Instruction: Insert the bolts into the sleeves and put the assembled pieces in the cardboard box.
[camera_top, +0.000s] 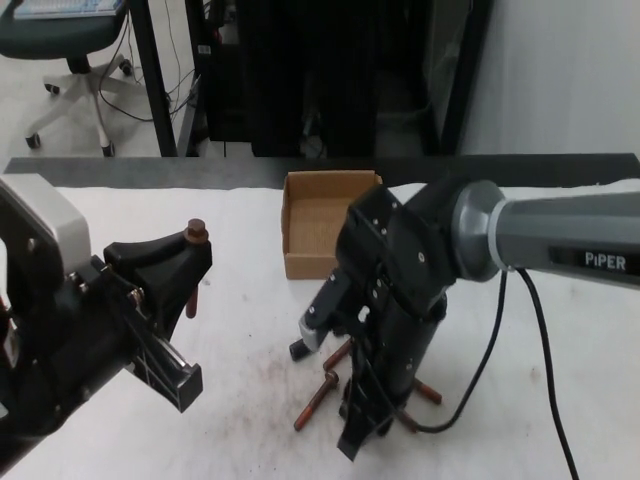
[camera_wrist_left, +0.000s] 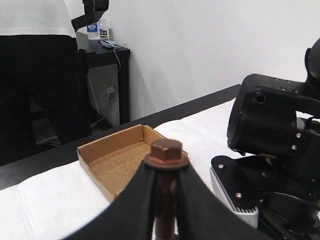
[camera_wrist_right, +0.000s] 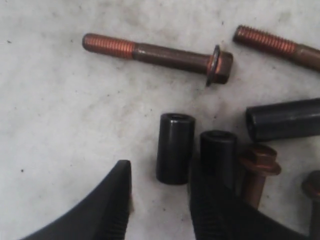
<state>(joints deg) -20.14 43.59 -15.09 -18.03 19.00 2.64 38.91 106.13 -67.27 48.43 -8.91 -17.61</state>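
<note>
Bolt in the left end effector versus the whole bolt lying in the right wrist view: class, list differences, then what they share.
The gripped bolt stands upright, head up; the loose bolt lies flat on the bench. The gripped bolt's shank is pinched in the left end effector, mostly hidden; the loose bolt shows its whole threaded shank. Both are copper-brown with flanged hexagonal heads.

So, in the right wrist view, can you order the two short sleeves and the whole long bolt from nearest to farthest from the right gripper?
1. The first short sleeve: between the open fingers of the right gripper.
2. The second short sleeve: just outside one finger, beside the first.
3. The long bolt: lying flat beyond both sleeves, apart from them.
</note>
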